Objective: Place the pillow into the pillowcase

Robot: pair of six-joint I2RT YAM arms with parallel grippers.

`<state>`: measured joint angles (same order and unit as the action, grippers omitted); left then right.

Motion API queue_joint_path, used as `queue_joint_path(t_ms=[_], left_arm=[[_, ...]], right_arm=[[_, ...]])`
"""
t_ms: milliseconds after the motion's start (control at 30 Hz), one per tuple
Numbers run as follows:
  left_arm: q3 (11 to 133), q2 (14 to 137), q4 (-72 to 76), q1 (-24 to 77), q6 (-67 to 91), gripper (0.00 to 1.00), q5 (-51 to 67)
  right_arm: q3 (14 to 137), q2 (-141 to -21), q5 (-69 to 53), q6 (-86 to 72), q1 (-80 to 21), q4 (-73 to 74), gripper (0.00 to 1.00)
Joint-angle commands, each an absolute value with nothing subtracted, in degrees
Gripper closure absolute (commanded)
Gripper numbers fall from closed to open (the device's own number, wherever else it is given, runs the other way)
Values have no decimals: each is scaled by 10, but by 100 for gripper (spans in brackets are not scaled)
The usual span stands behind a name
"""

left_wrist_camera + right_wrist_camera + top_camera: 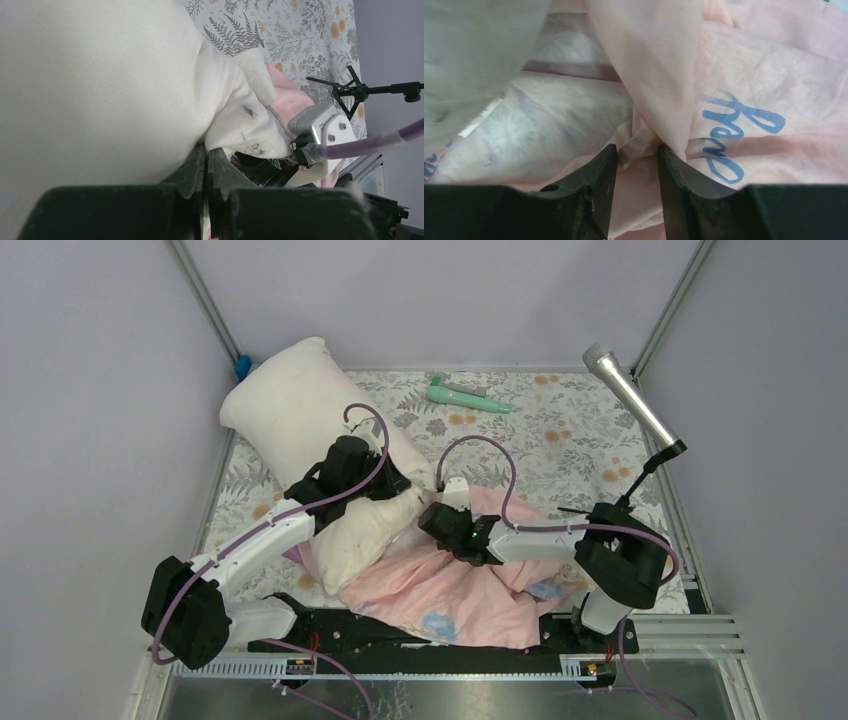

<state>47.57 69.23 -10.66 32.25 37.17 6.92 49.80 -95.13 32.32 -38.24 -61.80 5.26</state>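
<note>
The cream pillow (290, 410) lies slanted from the back left corner toward the middle of the table. Its near end rests at the edge of the pink pillowcase (450, 585), which is crumpled at the front centre. My left gripper (405, 483) is at the pillow's near right corner. In the left wrist view its jaws (206, 147) are shut on a pinch of the pillow (100, 90) cover. My right gripper (428, 520) is over the pillowcase's upper edge. Its jaws (636, 148) stand apart, with a bunched fold of the pillowcase (744, 75) loose between the tips.
A floral table cloth (560, 430) covers the table. A green pen-like tool (468, 395) lies at the back centre. A microphone (630, 395) on a stand leans in from the right. Grey walls close in left, back and right. The two wrists are close together.
</note>
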Motion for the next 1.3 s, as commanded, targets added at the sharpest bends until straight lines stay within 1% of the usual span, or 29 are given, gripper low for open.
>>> queue_joint_path(t_ms=[0,133,167,367,467,667,1000,1133,1267], left_arm=[[488,676,-114,314,347,100,67],[489,679,-122,314,335,100,75],[490,679,-125,314,335,100,76],[500,678,-146,314,294,100,103],[518,679,-170,314,258,100,131],[540,674,-209,314,214,100,170],[541,679,-220,314,177,100,202],[531,707,-190,314,179,100,229],[561,764,-184,313,186,100,245]], right_arm=[[478,-923,342,-414,-611,45,65],[463,-880,324,-418,-592,44,98],[459,-868,318,-418,-588,45,100],[452,-778,293,-410,-578,23,100],[463,-755,289,-387,-570,6,100],[505,-748,289,-347,-550,-17,100],[598,-788,300,-301,-536,-4,100],[624,-803,217,-265,-540,-17,100],[635,-805,210,-241,-575,-36,100]])
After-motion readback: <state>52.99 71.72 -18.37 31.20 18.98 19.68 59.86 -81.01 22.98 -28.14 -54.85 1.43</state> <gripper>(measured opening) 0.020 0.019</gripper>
